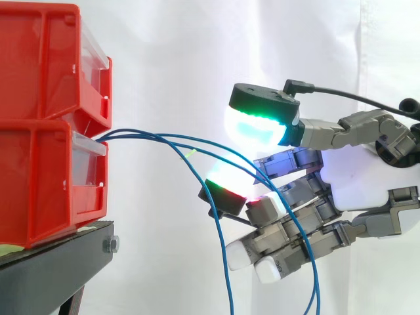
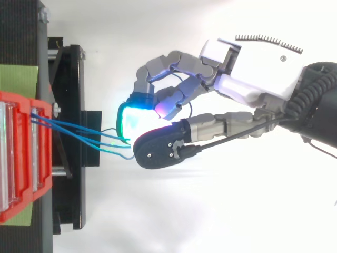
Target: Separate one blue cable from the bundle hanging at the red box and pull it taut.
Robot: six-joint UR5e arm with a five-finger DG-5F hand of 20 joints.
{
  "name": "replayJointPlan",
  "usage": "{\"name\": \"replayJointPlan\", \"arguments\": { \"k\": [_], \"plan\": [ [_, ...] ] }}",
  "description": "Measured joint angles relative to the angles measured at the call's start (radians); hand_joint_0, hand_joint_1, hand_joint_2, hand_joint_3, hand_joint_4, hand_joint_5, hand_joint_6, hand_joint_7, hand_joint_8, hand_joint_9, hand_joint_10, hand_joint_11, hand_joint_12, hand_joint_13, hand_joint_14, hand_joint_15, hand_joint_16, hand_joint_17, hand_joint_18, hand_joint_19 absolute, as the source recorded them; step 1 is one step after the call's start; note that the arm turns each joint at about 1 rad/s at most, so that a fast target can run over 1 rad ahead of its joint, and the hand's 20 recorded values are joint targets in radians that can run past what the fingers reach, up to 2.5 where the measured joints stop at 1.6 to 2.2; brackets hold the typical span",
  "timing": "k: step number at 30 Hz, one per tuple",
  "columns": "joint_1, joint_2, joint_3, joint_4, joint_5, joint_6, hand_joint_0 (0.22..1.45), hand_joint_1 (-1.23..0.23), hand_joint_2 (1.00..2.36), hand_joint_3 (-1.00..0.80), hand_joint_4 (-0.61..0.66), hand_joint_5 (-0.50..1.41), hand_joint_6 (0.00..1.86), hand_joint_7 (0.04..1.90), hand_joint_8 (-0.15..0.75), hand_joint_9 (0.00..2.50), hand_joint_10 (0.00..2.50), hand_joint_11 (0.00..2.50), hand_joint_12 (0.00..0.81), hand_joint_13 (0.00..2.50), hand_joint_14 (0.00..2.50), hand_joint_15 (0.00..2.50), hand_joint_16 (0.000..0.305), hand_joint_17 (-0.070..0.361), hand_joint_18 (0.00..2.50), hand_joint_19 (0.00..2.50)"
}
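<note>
Three blue cables (image 1: 157, 136) run out from between the two stacked red bins (image 1: 39, 184) on the one black stand (image 1: 46, 269), reach across to the single hand (image 1: 357, 174) and droop past it; whether that hand grips any I cannot tell.

The hand (image 1: 357, 177) comes in from the right with fingers (image 1: 295, 239) curled, its thumb (image 1: 259, 125) pad above one fingertip, seemingly pinching a blue cable (image 1: 141, 133) between them
</note>
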Motion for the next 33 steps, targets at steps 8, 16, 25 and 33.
{"name": "replayJointPlan", "arguments": {
  "k": [8, 16, 25, 33],
  "plan": [
    [0.001, 0.0, 0.0, 0.001, 0.001, 0.0, 0.51, -0.71, 1.0, -0.5, 0.1, -0.23, 0.87, 0.92, 0.283, 1.0, 0.02, 1.17, 0.352, 0.95, 0.02, 0.72, 0.053, 0.12, 0.6, 0.58],
    [0.004, 0.0, 0.0, 0.003, 0.01, 0.0, 0.58, -0.8, 1.0, -0.5, 0.09, -0.24, 0.87, 0.93, 0.254, 0.96, 0.02, 1.17, 0.332, 0.94, 0.03, 0.73, 0.05, 0.113, 0.59, 0.57],
    [0.006, 0.0, -0.014, 0.016, 0.016, 0.002, 0.56, -0.87, 1.0, -0.5, 0.08, -0.25, 0.88, 0.91, 0.255, 0.94, 0.02, 1.16, 0.335, 0.93, 0.03, 0.72, 0.051, 0.115, 0.6, 0.57],
    [0.01, 0.0, -0.036, 0.056, 0.03, 0.01, 0.64, -0.89, 1.0, -0.5, 0.06, -0.25, 0.88, 0.92, 0.239, 0.92, 0.02, 1.18, 0.321, 0.96, 0.03, 0.75, 0.05, 0.112, 0.61, 0.56]
  ]
}}
